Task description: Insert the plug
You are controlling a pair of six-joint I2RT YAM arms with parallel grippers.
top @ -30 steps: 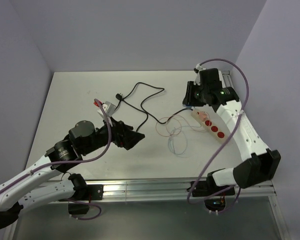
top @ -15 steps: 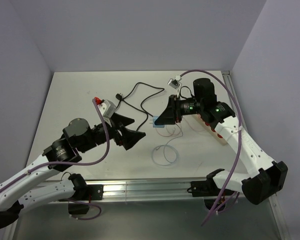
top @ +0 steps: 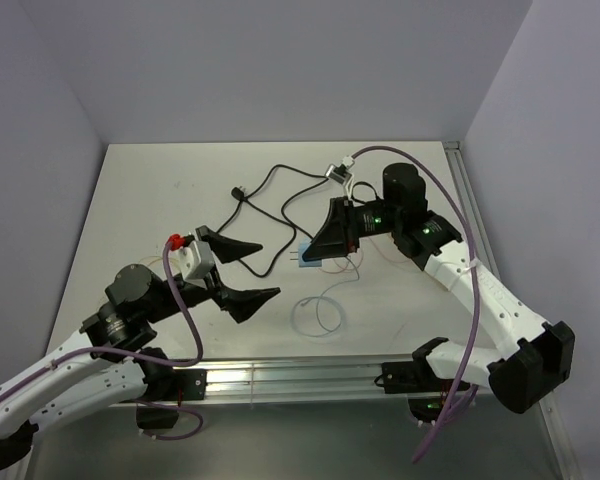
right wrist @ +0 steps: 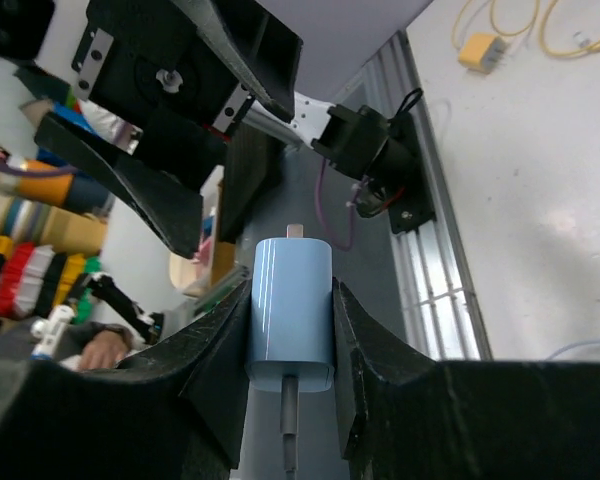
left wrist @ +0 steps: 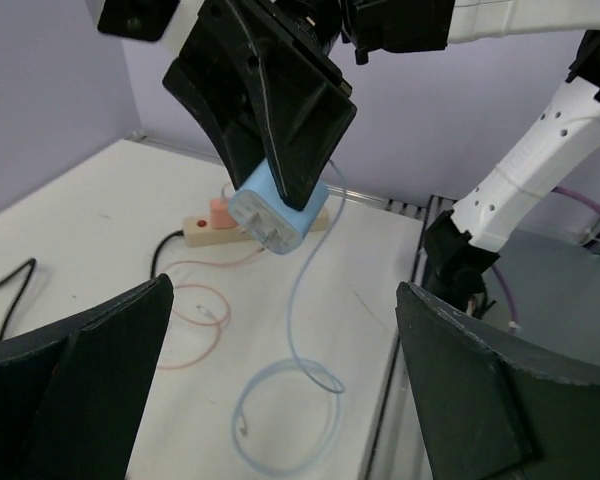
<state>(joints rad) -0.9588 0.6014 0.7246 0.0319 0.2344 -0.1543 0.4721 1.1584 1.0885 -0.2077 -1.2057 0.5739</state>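
Note:
My right gripper (top: 315, 245) is shut on a light-blue plug (top: 309, 253) and holds it above the middle of the table, prongs pointing toward the left arm. The plug shows between the fingers in the right wrist view (right wrist: 290, 300) and in the left wrist view (left wrist: 277, 213). Its thin blue cable (top: 316, 314) hangs down and loops on the table. The beige power strip (left wrist: 248, 227), with a pink plug (left wrist: 220, 210) in it, lies to the right of the held plug. My left gripper (top: 270, 268) is open and empty, facing the plug from the near left.
A black cable (top: 280, 190) snakes across the far middle of the table. A thin pink cable (left wrist: 195, 320) loops beside the strip. The table's metal front rail (top: 310, 378) runs along the near edge. The right arm (top: 460, 270) spans the right side.
My right gripper has swung left from the power strip, carrying the blue plug up over the table's middle. My left gripper has stayed about in place, jaws opened wider.

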